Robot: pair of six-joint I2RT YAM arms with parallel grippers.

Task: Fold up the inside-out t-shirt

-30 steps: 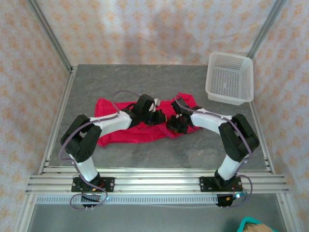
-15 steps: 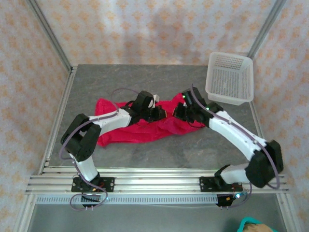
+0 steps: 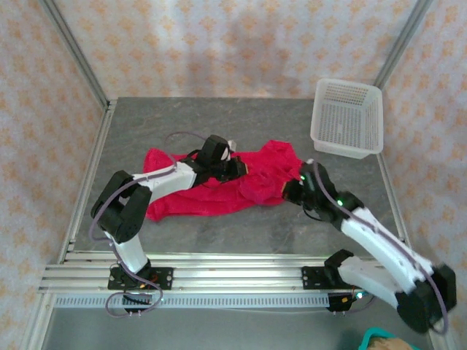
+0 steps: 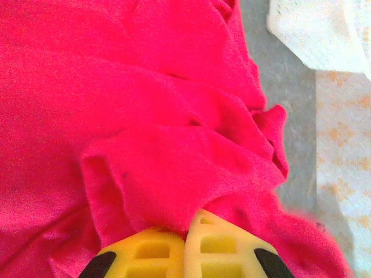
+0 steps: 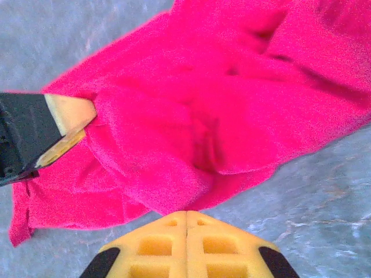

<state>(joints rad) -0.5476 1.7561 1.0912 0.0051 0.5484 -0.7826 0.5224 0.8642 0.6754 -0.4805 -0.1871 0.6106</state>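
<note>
The inside-out t-shirt (image 3: 190,191) is bright red-pink and lies crumpled across the middle of the table. My left gripper (image 3: 238,169) rests on its upper middle. In the left wrist view that gripper (image 4: 188,230) is shut, with a raised fold of the t-shirt (image 4: 174,162) pinched between its yellow fingers. My right gripper (image 3: 289,192) sits at the shirt's near right edge. Its jaws (image 5: 186,217) are shut, and the t-shirt (image 5: 191,145) lies just beyond the empty fingertips. The left gripper's fingers (image 5: 65,116) dig into the cloth at the left of the right wrist view.
A white mesh basket (image 3: 347,117) stands at the back right of the table, and its corner shows in the left wrist view (image 4: 324,29). Bare grey tabletop (image 3: 248,120) lies behind the shirt. A metal rail (image 3: 233,273) runs along the near edge by the arm bases.
My right arm has swung out to the right and drawn back toward the near side, its jaws closing. The shirt's right part has stayed about where it was. The left gripper has barely moved.
</note>
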